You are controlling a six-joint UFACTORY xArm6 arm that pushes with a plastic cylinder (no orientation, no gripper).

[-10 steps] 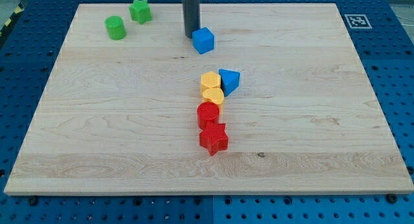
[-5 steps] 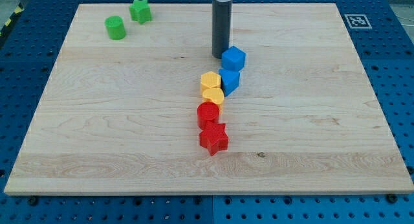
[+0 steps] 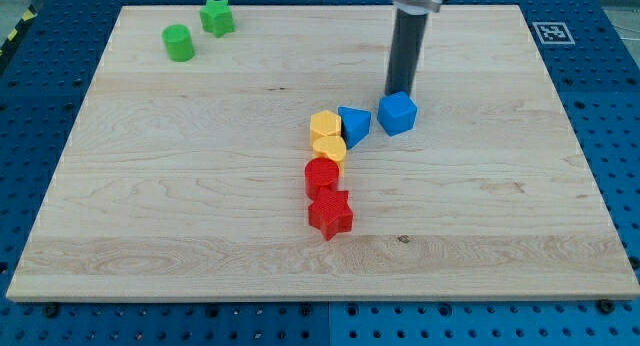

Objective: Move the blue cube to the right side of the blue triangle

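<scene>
The blue cube point(image 3: 398, 113) lies on the wooden board just to the right of the blue triangle point(image 3: 354, 122), with a small gap between them. My tip point(image 3: 401, 92) stands right behind the cube, at its upper edge, touching or nearly touching it. The dark rod rises from there to the view's top. The blue triangle rests against a yellow block point(image 3: 325, 126).
Below the triangle runs a column: two yellow blocks, the lower one point(image 3: 329, 149), a red cylinder point(image 3: 322, 175) and a red star point(image 3: 330, 214). A green cylinder point(image 3: 179, 42) and a green star point(image 3: 217, 17) sit at the top left. A marker tag point(image 3: 553, 32) is at the top right.
My tip moved right and down the view, pushing the blue cube from the board's upper middle, past the triangle's top, to the triangle's right side. The other blocks have not moved.
</scene>
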